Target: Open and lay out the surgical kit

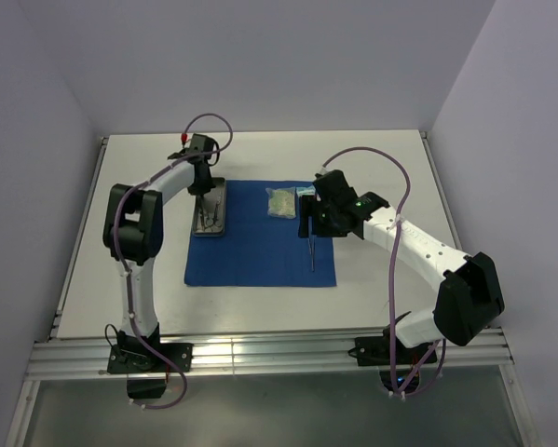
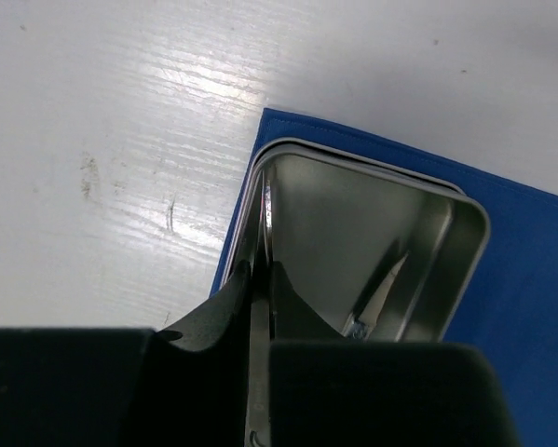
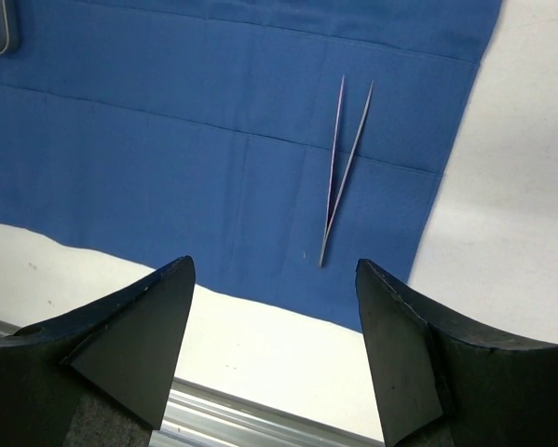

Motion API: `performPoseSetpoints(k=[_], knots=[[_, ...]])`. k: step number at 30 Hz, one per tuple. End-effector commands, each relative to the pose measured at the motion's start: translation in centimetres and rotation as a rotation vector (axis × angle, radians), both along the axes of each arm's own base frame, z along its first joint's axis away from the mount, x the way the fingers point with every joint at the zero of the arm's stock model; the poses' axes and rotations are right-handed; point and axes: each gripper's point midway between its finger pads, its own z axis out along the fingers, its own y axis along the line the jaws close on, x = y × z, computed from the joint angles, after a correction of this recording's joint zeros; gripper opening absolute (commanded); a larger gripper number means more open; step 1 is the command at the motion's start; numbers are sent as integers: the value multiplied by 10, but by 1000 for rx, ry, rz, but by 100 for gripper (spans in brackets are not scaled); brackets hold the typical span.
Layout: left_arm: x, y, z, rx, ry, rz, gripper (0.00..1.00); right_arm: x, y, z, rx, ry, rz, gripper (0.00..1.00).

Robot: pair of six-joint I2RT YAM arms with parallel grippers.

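My left gripper (image 2: 258, 289) reaches down into the tray (image 2: 474, 223), which sits on the left edge of the cloth wrap (image 1: 260, 256). Its jaws stand narrow, pinched on a thin steel instrument (image 2: 265, 233) that leans along the tray wall farthest from the cloth's middle. I cannot tell whether it is scissors or tweezers. I judge the grip is taken there because the piece stands up against the wall, where my jaws can get on either side of it. A second steel piece (image 2: 376, 289) lies lower in the tray, toward the cloth's middle, and could snag on a lift.

My right gripper (image 3: 274, 264) hangs wide and empty above the cloth's near edge. One pair of tweezers (image 3: 329, 219) lies flat near the cloth's right edge, apart from everything else. The packets (image 1: 280, 202) rest near the cloth's far edge. The cloth is spread flat on the table (image 1: 381, 168), so I take the job as partly done, with the tray's contents left to lay out. The tray's walls are what crowd the left gripper most.
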Motion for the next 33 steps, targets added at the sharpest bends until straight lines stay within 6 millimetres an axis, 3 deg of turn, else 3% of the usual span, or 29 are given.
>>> performPoseSetpoints(k=[1,2,7,11,12,13,14,15,16,18,20,23,24,26,27,30,33], knots=[[11,-7,69,-41,-150,-49,3,19,8,26,51,-86,-2,77],[9,-8,85,-50,-182,-62,3,19,9,27,53,-89,-2,77],[2,-21,120,-103,-275,-141,2,22,17,41,98,-115,16,75],[-16,-45,150,-234,-343,-255,0,22,23,55,153,-146,21,73],[-32,-55,165,-302,-368,-309,0,21,26,67,195,-173,17,73],[-36,-64,182,-358,-418,-334,0,17,27,67,219,-171,18,70],[-54,-70,198,-400,-452,-359,0,11,33,72,281,-155,9,69],[-65,-78,206,-442,-463,-387,0,9,40,91,362,-204,16,67],[-73,-83,216,-464,-484,-399,0,1,43,82,397,-184,12,66],[-99,-99,236,-523,-508,-435,0,-11,57,100,502,-217,2,65],[-122,-109,252,-587,-527,-468,0,-19,66,103,504,-235,8,65],[-148,-120,266,-664,-549,-535,0,-27,88,111,475,-256,37,65],[-152,-122,269,-681,-557,-547,0,-32,98,101,448,-225,60,65],[-162,-125,274,-720,-560,-563,0,-23,105,111,430,-256,41,65],[-164,-126,276,-734,-562,-565,0,-21,110,107,419,-247,42,65],[-168,-130,279,-755,-557,-566,0,-16,127,125,462,-270,46,65],[-167,-131,279,-748,-569,-559,0,-15,137,129,471,-272,46,64]])
